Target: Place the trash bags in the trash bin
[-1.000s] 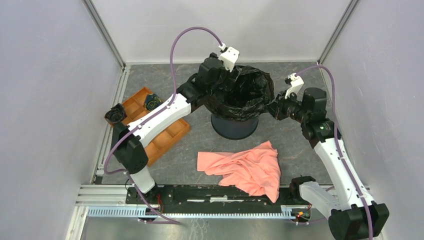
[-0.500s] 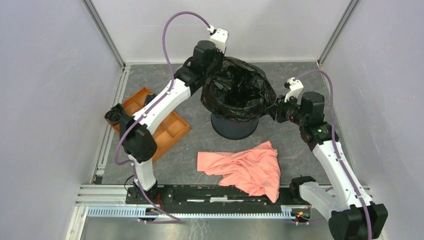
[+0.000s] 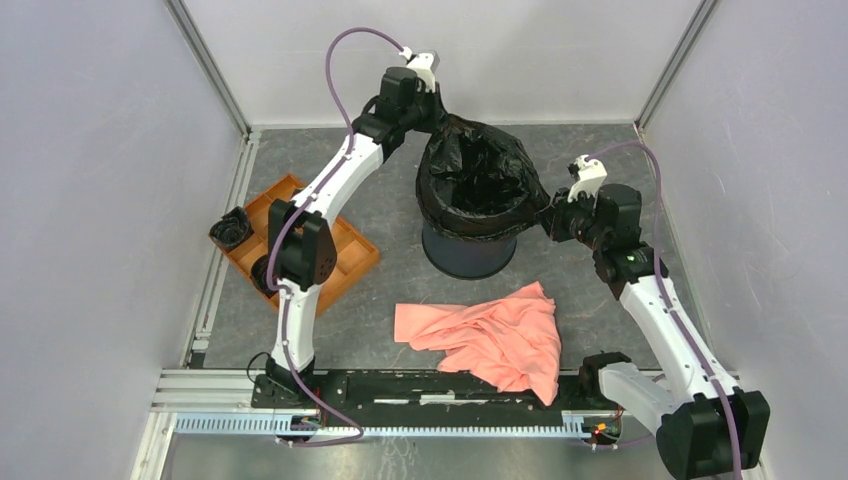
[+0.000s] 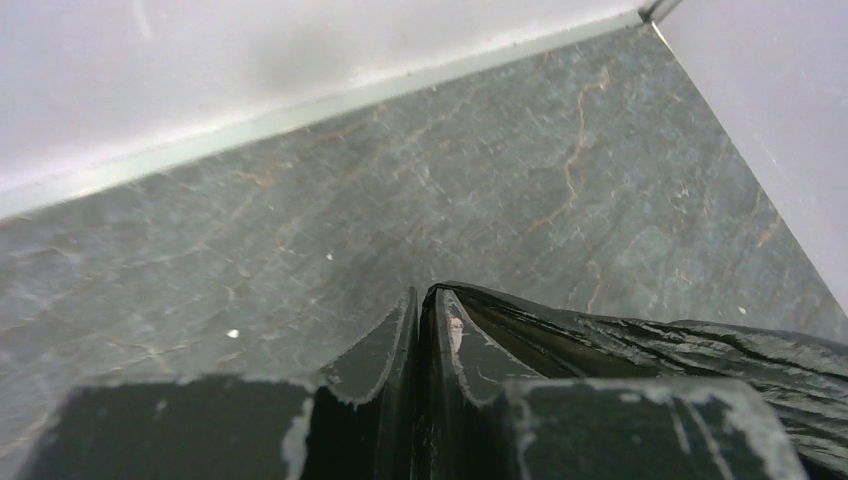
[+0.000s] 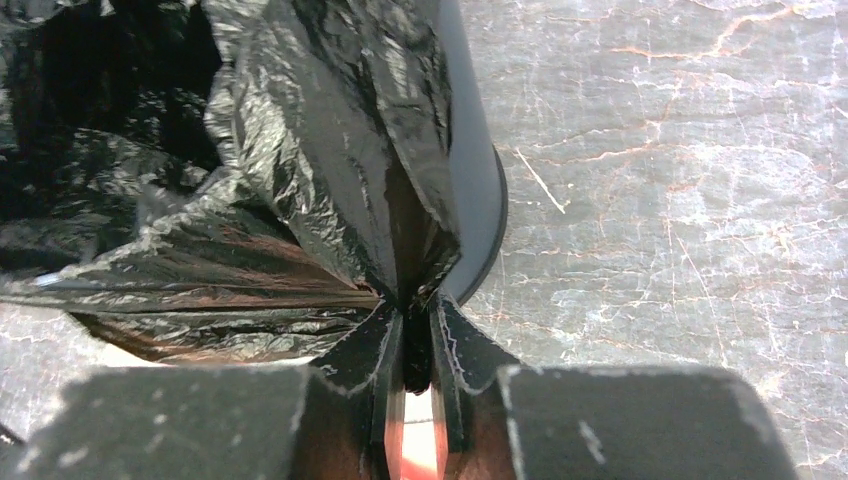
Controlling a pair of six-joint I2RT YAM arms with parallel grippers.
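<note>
bag over bin mouth | left claw pinches far edge | right claw pinches right edge

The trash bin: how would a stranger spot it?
Start at the grey table and look to its middle, just beyond the crumpled pink cloth. The trash bin stands upright there, a dark navy cylinder. Unlike the flat orange tray beside it, it is tall and has a wrinkled black trash bag over its mouth.
</note>
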